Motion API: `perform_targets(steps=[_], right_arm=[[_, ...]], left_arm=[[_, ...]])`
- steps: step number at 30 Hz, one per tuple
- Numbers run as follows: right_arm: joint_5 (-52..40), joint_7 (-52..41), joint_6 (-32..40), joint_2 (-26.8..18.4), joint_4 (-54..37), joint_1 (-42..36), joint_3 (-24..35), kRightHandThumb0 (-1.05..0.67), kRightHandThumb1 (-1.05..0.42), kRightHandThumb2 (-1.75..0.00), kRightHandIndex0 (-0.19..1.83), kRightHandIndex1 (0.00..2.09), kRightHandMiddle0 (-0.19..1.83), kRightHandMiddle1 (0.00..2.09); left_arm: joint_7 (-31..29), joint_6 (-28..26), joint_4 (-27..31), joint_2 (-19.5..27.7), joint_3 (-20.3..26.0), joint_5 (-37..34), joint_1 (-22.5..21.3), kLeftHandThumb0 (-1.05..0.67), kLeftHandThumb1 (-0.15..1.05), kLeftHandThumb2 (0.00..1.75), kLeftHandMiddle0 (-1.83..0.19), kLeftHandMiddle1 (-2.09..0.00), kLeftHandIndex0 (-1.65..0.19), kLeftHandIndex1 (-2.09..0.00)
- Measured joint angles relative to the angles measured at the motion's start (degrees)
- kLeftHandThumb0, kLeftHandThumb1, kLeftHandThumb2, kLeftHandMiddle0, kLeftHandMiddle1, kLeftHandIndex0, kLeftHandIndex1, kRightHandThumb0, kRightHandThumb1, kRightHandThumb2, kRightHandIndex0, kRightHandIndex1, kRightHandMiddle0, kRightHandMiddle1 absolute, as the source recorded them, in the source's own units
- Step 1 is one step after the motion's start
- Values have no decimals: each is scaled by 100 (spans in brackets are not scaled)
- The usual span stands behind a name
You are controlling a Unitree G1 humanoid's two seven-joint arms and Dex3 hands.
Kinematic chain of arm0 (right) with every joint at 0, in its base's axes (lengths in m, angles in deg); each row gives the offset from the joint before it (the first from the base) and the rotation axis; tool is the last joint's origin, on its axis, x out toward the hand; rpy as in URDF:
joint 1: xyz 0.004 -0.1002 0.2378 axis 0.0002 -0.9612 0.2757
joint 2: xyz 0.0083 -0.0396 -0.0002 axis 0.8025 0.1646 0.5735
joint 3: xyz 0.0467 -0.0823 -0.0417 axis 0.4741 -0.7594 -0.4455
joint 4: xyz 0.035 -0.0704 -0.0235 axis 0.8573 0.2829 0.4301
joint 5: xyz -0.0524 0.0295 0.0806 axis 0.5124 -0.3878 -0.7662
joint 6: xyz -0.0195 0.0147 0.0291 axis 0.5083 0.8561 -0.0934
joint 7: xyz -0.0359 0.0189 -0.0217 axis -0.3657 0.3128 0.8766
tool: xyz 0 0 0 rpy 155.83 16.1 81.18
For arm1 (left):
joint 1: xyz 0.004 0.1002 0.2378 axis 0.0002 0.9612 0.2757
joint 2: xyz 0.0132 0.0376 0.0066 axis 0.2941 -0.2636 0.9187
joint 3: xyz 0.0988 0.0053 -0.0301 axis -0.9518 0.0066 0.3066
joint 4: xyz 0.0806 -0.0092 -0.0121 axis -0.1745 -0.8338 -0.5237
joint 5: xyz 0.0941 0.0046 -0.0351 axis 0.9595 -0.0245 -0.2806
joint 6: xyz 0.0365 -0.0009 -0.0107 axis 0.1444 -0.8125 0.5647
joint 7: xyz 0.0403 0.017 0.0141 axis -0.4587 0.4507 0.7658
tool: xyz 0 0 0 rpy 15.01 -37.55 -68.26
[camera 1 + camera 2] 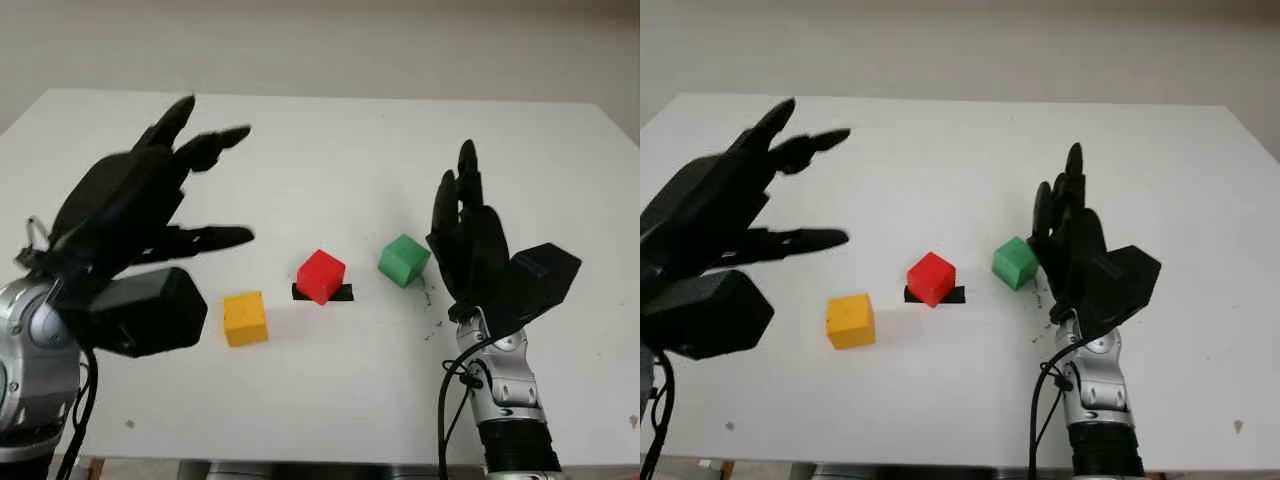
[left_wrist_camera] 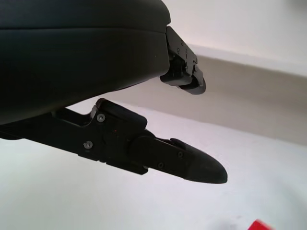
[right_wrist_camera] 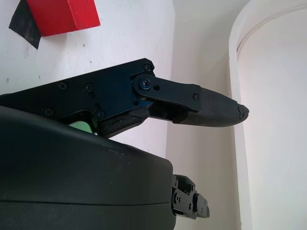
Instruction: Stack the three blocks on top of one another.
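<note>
Left hand (image 1: pixel 150 215) raised at the left of the frame, open, palm turned inward, holding nothing; silver forearm entering from the bottom left corner. Right hand (image 1: pixel 470 235) upright at centre right, open, fingers pointing toward the top of the frame; silver wrist and black cable rising from the bottom edge.

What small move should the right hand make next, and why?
Probably none: hold the open right hand still, well above the green block, while the left hand goes for the yellow block. All three blocks lie apart on the table, the red block on the black mark.
</note>
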Motion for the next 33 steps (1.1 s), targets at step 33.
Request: perform_targets(steps=[33], right_arm=[[9, -18, -26, 8, -7, -11, -1, -75, -105, -63, -19, 0, -19, 0]], left_arm=[[-1234, -494, 546, 14, -798, 876, 781, -76, 93, 4, 19, -1, -19, -5]])
